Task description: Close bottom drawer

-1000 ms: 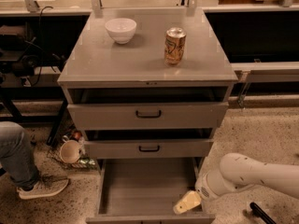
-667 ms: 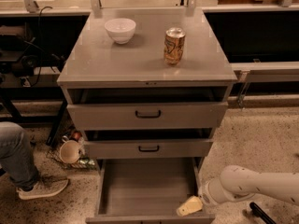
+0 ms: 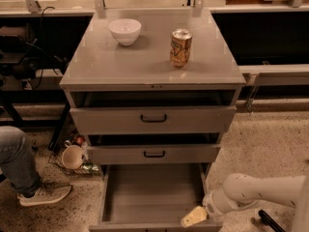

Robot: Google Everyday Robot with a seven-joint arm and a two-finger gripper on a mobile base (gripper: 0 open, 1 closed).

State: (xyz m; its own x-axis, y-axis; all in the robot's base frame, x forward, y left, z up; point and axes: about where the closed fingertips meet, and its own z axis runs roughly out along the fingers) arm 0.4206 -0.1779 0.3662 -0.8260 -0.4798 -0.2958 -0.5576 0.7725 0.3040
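Observation:
The bottom drawer (image 3: 149, 195) of the grey metal cabinet stands pulled far out, its plain grey tray bare; its front panel lies at the lower edge of the view. My gripper (image 3: 194, 217), with cream-coloured fingers, sits at the drawer's front right corner, just above the front panel. The white arm (image 3: 263, 191) reaches in from the right. The middle drawer (image 3: 154, 153) and the tall-fronted top drawer (image 3: 153, 119), each with a black handle, are slightly ajar.
A white bowl (image 3: 125, 31) and a golden drink can (image 3: 180, 47) stand on the cabinet top. A person's leg and shoe (image 3: 29, 178) are on the floor at left, next to a wire basket with a cup (image 3: 73, 155). Speckled floor lies to the right.
My gripper and arm have moved lower and a little right, towards the drawer's front right corner. The drawer has not visibly moved.

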